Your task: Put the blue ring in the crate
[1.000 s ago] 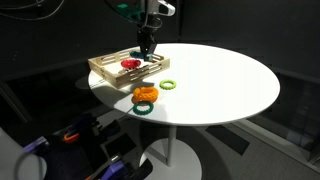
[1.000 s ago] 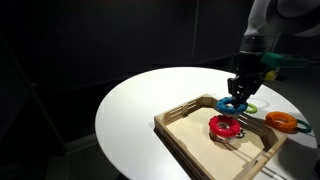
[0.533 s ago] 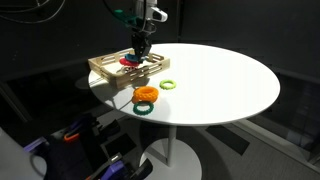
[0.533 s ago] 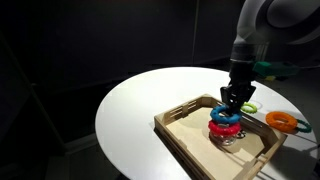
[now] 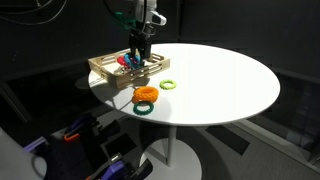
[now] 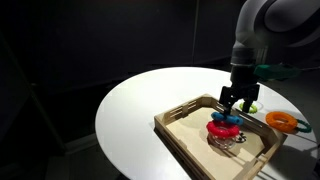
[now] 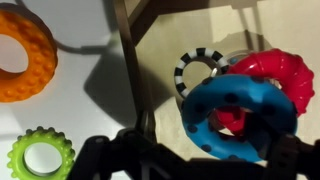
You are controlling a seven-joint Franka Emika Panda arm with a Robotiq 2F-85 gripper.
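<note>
The blue ring (image 6: 224, 118) (image 7: 240, 115) lies inside the crate (image 6: 180, 112) (image 5: 103, 68), tilted on top of a red ring (image 6: 222, 129) (image 7: 288, 68). My gripper (image 6: 238, 98) (image 5: 136, 56) hangs just above it, open. In the wrist view its dark fingers (image 7: 95, 158) stand wide apart along the bottom edge, with the right one overlapping the blue ring. A black-and-white striped ring (image 7: 199, 67) sits in the crate beside the red one.
An orange ring (image 7: 22, 55) (image 5: 146, 94) (image 6: 281, 121) and a light green ring (image 7: 42, 155) (image 5: 167, 85) lie on the round white table (image 5: 220, 80) outside the crate's wooden rim (image 7: 128, 50). A dark green ring (image 5: 145, 107) is near the table's edge.
The gripper carried the blue ring down over the red ring, then opened and let it go. The ring now rests on the red ring.
</note>
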